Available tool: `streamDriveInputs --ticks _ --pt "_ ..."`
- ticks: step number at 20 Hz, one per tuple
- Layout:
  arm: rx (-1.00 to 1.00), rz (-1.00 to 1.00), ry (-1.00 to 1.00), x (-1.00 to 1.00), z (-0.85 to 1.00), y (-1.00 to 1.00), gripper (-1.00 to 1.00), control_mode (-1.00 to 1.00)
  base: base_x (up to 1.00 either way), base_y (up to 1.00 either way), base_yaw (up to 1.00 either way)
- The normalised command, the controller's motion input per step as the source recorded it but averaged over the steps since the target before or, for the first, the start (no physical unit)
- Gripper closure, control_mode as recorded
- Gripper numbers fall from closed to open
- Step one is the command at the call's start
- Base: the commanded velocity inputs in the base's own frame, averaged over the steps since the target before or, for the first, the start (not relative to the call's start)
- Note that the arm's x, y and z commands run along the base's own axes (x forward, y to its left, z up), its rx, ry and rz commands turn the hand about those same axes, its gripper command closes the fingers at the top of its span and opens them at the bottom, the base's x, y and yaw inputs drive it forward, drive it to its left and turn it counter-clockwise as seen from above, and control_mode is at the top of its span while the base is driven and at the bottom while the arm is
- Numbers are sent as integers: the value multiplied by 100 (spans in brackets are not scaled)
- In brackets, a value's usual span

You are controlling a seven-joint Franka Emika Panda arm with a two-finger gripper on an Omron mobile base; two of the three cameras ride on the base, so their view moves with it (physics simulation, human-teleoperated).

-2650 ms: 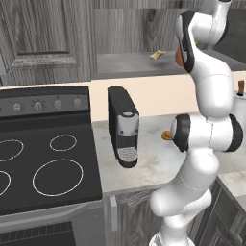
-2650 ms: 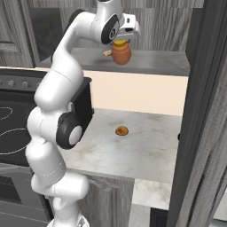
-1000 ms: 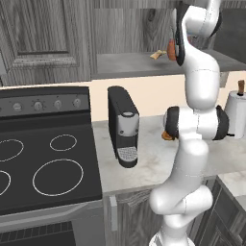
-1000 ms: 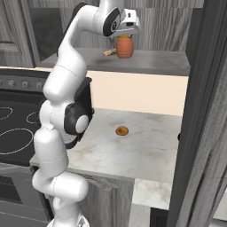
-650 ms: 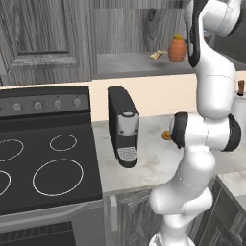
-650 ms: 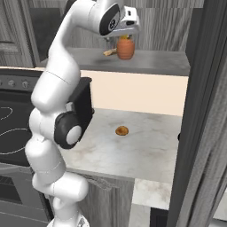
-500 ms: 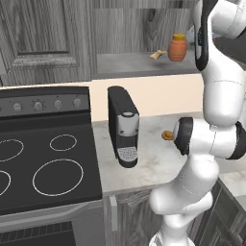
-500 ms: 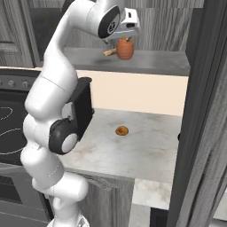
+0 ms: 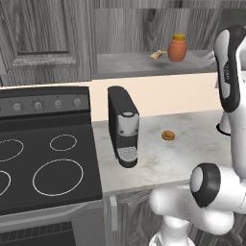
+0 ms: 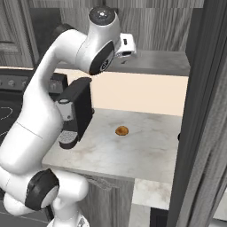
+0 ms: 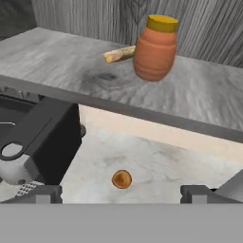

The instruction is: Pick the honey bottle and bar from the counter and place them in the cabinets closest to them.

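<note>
Standing upright on the cabinets' (image 9: 129, 67) shelf floor in the left base view, the honey bottle (image 9: 177, 47) sits beside a tan scrap (image 9: 156, 55), so a careless arm sweep could topple it. In the right base view, the small pastry (image 10: 122, 131) on the counter (image 10: 146, 150) risks being mistaken for a target. From the hand view, the gripper (image 11: 121, 192) hangs spread wide and empty, well short of the bottle.

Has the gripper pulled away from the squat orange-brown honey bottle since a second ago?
Yes. The gripper, open, has backed out from the grey cabinet shelf, leaving the honey bottle standing there.
</note>
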Motion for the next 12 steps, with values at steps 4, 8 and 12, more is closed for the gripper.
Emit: streamDriveInputs --ticks 4,8,12 --pt "-17 1 -17 -100 -99 14 -100 -100 0 0 0" --pt "-19 0 -16 -100 -100 18 -100 -100 0 0 0" --pt "-16 1 -24 -92 -82 11 -100 -100 0 0 0"
